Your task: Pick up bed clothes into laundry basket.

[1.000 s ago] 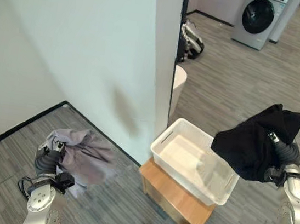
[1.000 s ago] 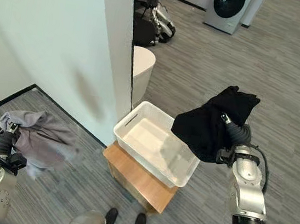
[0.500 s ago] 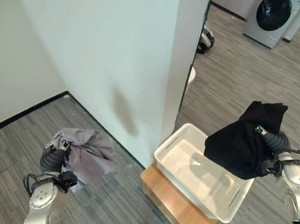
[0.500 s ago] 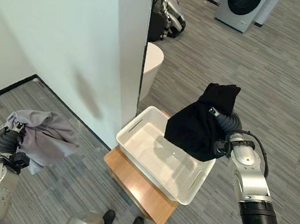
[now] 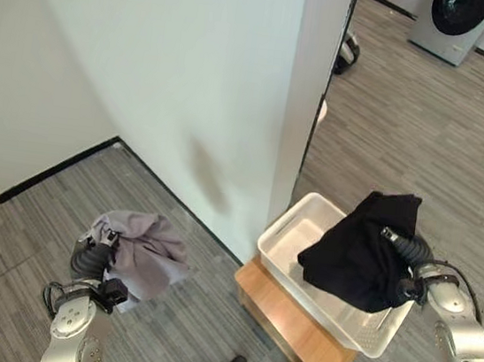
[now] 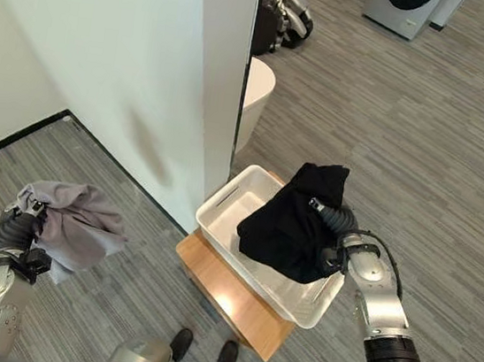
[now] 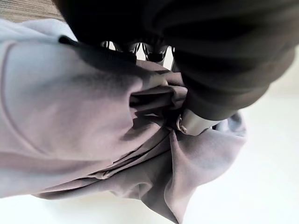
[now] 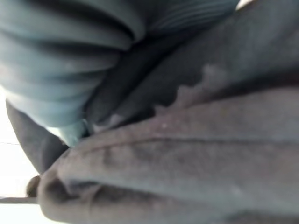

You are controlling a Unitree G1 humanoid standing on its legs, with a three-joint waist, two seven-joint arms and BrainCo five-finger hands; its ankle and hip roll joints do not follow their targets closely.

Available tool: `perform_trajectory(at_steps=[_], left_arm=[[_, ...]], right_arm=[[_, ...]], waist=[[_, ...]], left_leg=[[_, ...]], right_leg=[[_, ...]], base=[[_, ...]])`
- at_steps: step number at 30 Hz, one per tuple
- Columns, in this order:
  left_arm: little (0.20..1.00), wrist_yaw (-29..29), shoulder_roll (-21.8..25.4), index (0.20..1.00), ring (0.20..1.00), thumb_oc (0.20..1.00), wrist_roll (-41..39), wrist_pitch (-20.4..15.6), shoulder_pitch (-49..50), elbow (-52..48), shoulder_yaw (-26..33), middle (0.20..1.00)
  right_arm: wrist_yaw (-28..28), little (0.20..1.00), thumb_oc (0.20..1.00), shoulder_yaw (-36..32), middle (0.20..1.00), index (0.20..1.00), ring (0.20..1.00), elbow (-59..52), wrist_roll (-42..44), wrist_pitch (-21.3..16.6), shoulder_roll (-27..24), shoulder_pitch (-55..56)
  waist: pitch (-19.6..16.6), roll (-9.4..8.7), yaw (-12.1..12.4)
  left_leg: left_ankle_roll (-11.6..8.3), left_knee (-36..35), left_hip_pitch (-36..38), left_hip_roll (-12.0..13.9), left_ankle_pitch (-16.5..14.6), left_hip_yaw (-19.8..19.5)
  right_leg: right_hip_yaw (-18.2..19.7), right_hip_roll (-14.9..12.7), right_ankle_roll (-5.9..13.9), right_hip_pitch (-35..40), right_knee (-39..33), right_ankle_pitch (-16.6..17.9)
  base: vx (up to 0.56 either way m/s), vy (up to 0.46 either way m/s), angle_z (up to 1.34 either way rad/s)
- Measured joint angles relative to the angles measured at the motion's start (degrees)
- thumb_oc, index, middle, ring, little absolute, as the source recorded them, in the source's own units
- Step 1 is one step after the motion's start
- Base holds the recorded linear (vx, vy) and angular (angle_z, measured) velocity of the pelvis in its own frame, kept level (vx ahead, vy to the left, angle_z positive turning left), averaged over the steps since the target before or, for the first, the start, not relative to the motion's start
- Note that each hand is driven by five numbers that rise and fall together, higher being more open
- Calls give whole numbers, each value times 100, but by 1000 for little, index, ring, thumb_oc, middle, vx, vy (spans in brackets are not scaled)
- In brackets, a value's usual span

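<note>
Grey cloth (image 5: 141, 253) was nearest to us, bunched in our left hand (image 5: 89, 255), whose fingers were curled into its folds in the left wrist view, the bundle held up above the striped wood-look floor (image 5: 31, 225) near the foot of the white wall (image 5: 150, 62). Farther out, our right hand (image 5: 405, 261) gripped a black garment (image 5: 358, 250), which hung over and partly into the white laundry basket (image 5: 292, 241); how that hand's fingers lay under the fabric we could not tell. That basket sat on a low wooden stand (image 5: 290, 326), reaching past its edges. Beyond, at the far end of the floor, stood a washing machine (image 5: 455, 22).
</note>
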Motion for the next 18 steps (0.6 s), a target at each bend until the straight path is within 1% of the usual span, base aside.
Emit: perform_trajectory(at_steps=[1, 4, 6, 7, 8, 10, 11, 12, 13, 14, 15, 18], left_arm=[[200, -31, 2, 200, 200, 200, -1, 0, -17, 0, 0, 200], [200, -53, 5, 200, 200, 200, -2, 1, -50, 9, -17, 200], [200, -64, 45, 200, 200, 200, -11, 2, -82, 56, -46, 200], [200, -63, 95, 200, 200, 200, -15, 3, -98, 101, -88, 200], [200, -65, 129, 200, 200, 200, -39, 5, -78, 103, -116, 200], [200, -64, 162, 200, 200, 200, -227, 5, -78, 104, -142, 200], [200, -63, 177, 200, 200, 200, -227, 5, -82, 105, -164, 200], [200, -61, 177, 200, 200, 200, -227, 5, -80, 108, -163, 200], [200, -62, 192, 200, 200, 200, -228, 6, -82, 138, -171, 200], [200, -69, 230, 200, 200, 200, -234, 6, -99, 215, -226, 200], [200, -79, 245, 200, 200, 200, -234, 6, -94, 261, -240, 200], [200, -79, 250, 200, 200, 200, -238, 9, -65, 274, -225, 200]], right_arm=[[5, 200, 200, 88, 200, 200, 200, 270, -119, 132, 0, -13], [52, 200, 200, 231, 200, 200, 200, 669, -302, 152, -47, -130], [244, 200, 200, 556, 200, 200, 200, 1145, -589, 222, -285, -357], [255, 200, 200, 685, 200, 200, 200, 1353, -715, 269, -387, -511], [253, 200, 200, 735, 200, 200, 200, 1508, -847, 339, -440, -639], [230, 200, 200, 777, 200, 200, 200, 2047, -1025, 351, -524, -1003], [223, 730, 730, 777, 730, 730, 730, 2094, -1058, 368, -580, -1041], [240, 1000, 1000, 806, 1000, 1000, 1000, 2129, -1077, 372, -613, -1084], [283, 1000, 1000, 1020, 1000, 1000, 1000, 2243, -1169, 389, -674, -1229], [451, 1000, 1000, 1407, 1000, 1000, 1000, 2175, -1261, 427, -902, -1372], [523, 1000, 1000, 1542, 1000, 1000, 1000, 2095, -1308, 426, -1037, -1449], [642, 1000, 1000, 1383, 1000, 1000, 1000, 1752, -1493, 415, -1157, -1441]], waist=[[2, 4, 14], [4, 8, 38], [6, 9, 75], [14, 15, 77], [17, 16, 107], [26, -1, 129], [73, -4, 180], [96, -18, 210], [107, -37, 224], [118, -56, 227], [129, -75, 231], [170, -150, 247]], left_leg=[[0, 0, -5, 0, 0, -12], [3, 4, -16, 1, 3, -55], [35, 8, -66, -3, 26, -112], [42, 5, -73, -2, 31, -127], [43, 7, -80, -2, 32, -125], [42, 10, -155, 0, 41, -121], [43, 7, -161, 0, 52, -124], [43, 7, -163, 1, 53, -119], [43, 8, -164, 0, 53, -125], [43, 7, -174, -2, 53, -130], [43, 7, -181, -3, 53, -134], [44, 5, -208, -5, 54, -123]], right_leg=[[-15, -2, 1, 1, -7, -1], [-56, -2, 2, 4, -19, 0], [-110, -5, 9, -27, -22, 7], [-117, -5, 11, -31, -23, 10], [-122, -5, 14, -44, -24, 12], [-109, -3, 22, -121, -24, 27], [-116, -4, 18, -126, -24, 31], [-117, -2, 17, -130, -24, 32], [-128, -1, 16, -128, -22, 33], [-131, -1, 17, -135, -22, 33], [-135, -2, 17, -143, -22, 33], [-119, -2, 17, -190, -22, 33]], base=[[0, 0, 0], [-27, -3, 8], [-51, -8, 15], [-42, -8, 5], [0, 0, 0], [0, 0, 0], [0, 0, 0], [0, 0, 0], [0, 0, 0], [0, 0, 0], [0, 0, 0], [0, 0, 0]])
